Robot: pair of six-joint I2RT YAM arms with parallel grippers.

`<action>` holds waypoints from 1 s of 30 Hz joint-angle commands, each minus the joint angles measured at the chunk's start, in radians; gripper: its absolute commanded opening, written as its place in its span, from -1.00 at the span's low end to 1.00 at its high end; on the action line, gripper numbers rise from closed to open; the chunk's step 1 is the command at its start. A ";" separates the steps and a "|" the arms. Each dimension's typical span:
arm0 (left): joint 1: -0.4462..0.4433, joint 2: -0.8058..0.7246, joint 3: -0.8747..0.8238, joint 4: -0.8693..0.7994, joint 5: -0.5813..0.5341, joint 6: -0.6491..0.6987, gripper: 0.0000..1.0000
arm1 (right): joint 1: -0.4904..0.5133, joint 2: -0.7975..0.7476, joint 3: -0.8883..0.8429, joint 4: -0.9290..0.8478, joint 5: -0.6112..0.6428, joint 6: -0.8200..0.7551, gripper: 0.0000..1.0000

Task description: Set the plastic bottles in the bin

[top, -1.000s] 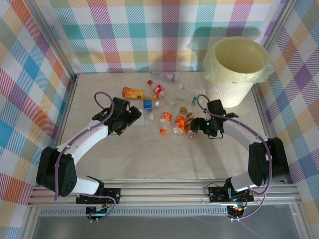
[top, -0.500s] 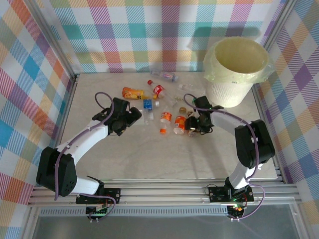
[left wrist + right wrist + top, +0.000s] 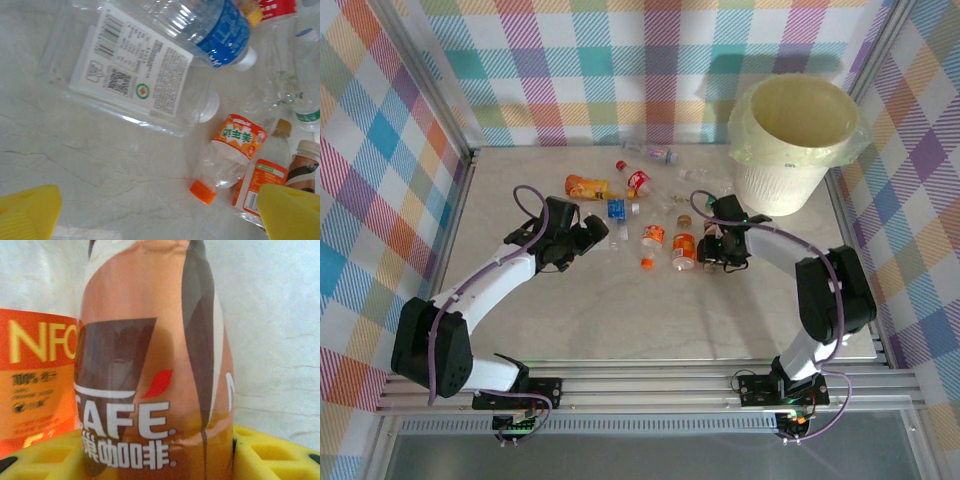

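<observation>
Veined marble tabletop, crinkled clear plastic bottles

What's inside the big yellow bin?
Inside the bin I can see just its thin yellowish bag lining, and no bottles. The near wall covers part of the bottom, so something small could be hiding there.

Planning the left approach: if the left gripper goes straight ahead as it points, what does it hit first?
Probably the clear bottle with the white label, ahead of the open left gripper. The orange-capped bottle lies right of that line. Depth is unclear; the table could come first.
</observation>
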 commanded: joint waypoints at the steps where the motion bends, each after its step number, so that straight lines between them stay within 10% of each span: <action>1: -0.015 -0.031 -0.011 0.068 0.039 0.041 1.00 | 0.008 -0.139 -0.014 0.008 0.054 -0.024 -0.09; 13: -0.084 -0.005 0.006 0.144 0.015 0.029 1.00 | -0.028 -0.359 0.145 0.102 -0.060 0.006 -0.18; 30: -0.111 -0.054 -0.053 0.190 0.038 0.044 1.00 | -0.336 -0.157 0.596 0.108 -0.301 0.030 -0.20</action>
